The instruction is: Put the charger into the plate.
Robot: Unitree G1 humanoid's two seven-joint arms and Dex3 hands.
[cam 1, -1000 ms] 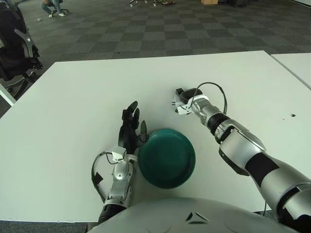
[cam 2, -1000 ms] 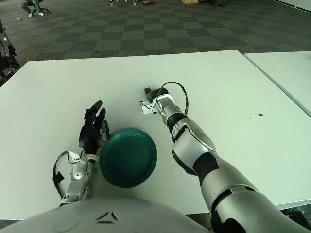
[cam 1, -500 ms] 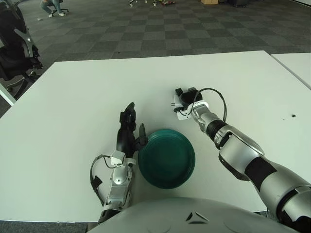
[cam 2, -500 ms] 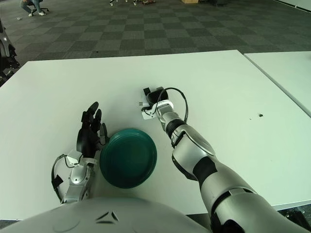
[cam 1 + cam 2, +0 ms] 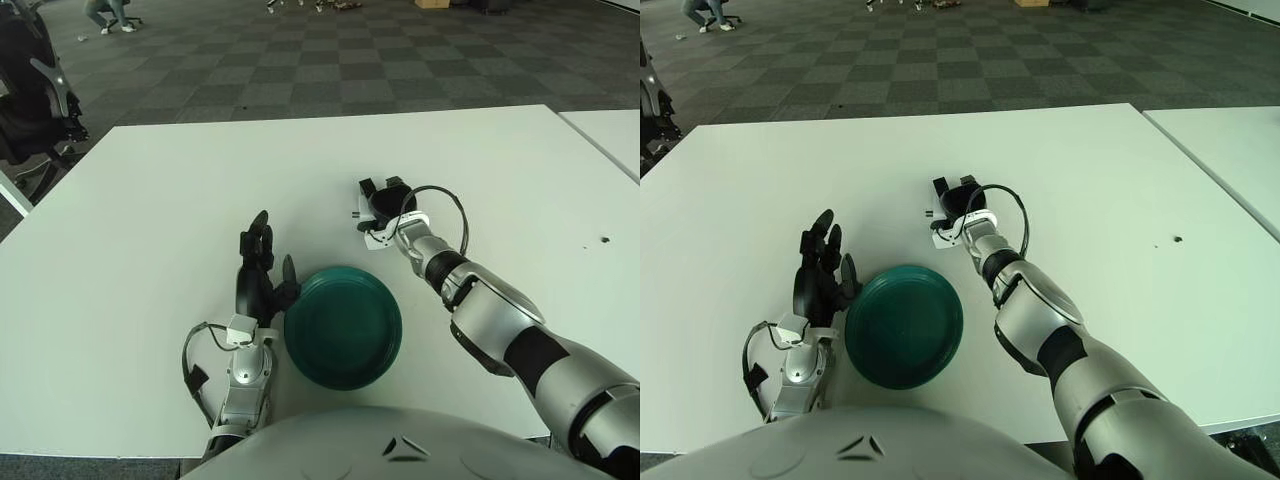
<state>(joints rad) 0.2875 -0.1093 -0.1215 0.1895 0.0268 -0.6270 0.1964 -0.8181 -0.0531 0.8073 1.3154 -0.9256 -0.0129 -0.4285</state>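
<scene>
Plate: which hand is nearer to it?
Left. The left hand stands open right beside the plate's left rim; the right hand is farther up the table, at the charger, clear of the plate.

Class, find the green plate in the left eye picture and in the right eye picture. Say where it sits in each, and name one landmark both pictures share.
Left eye view: the green plate lies just right of centre, low in the picture.
Right eye view: the green plate lies left of centre, low in the picture.
Shared landmark: the left hand, fingers spread, beside the plate's left edge.
</scene>
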